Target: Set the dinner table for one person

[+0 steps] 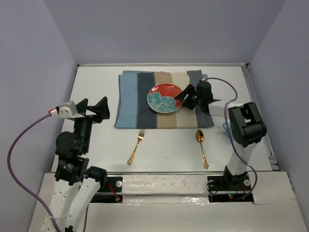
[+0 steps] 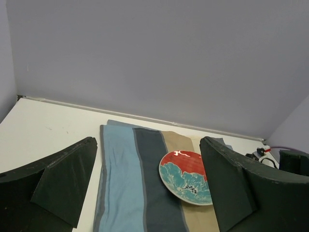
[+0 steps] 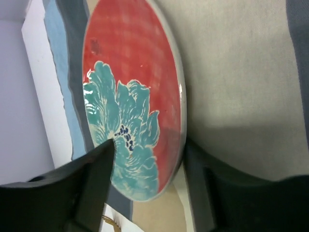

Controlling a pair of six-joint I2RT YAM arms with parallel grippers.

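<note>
Step in hand, apparently: plate point(image 1: 164, 97) release. It lies mid-placemat point(image 1: 130, 104) on the dinner table point(image 1: 96, 87). Right gripper point(image 1: 181, 95) jaws stand apart, straddling its rim. Left gripper point(image 1: 94, 108), left of the placemat, gapes wide. Next, probably: the right gripper backing off to the right, away from the plate.

The white table point(image 1: 169, 154) carries a striped placemat point(image 1: 130, 101) toward its far side. Nearer, a gold fork point(image 1: 136, 147) and a gold spoon point(image 1: 202, 146) lie well apart on the bare top.
</note>
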